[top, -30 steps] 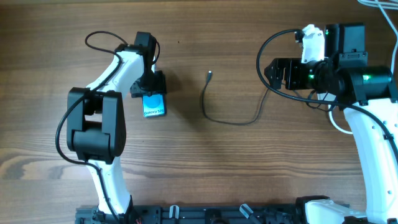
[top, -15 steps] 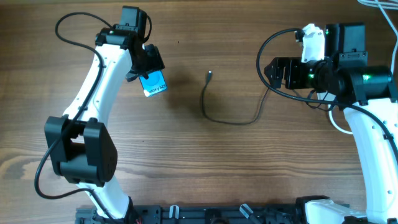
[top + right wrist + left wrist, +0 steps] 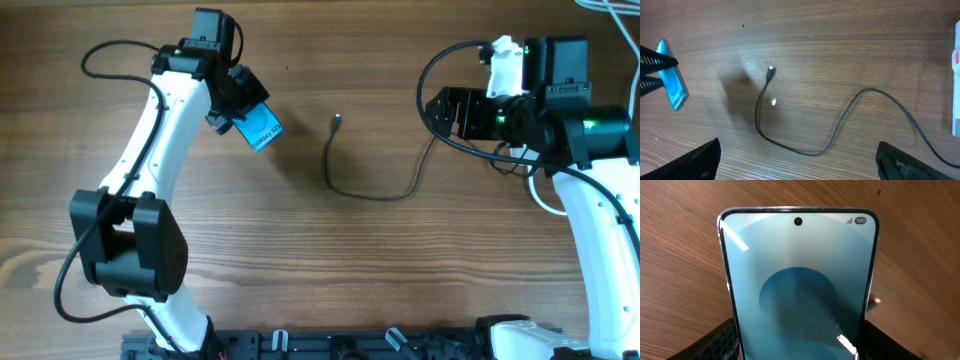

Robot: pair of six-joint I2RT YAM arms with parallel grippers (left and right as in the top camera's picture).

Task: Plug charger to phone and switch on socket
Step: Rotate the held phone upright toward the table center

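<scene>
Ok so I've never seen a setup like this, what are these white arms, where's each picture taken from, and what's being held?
These are two robot arms at a wooden table. One picture looks straight down from above; the other two come from small cameras on each arm's wrist. The left claw grips a phone with a glowing blue screen, which fills its wrist picture. The right claw is open and empty. On the table lies a thin black charger cable, its tip free. A white power strip peeks in at the edge of the right wrist picture.
</scene>
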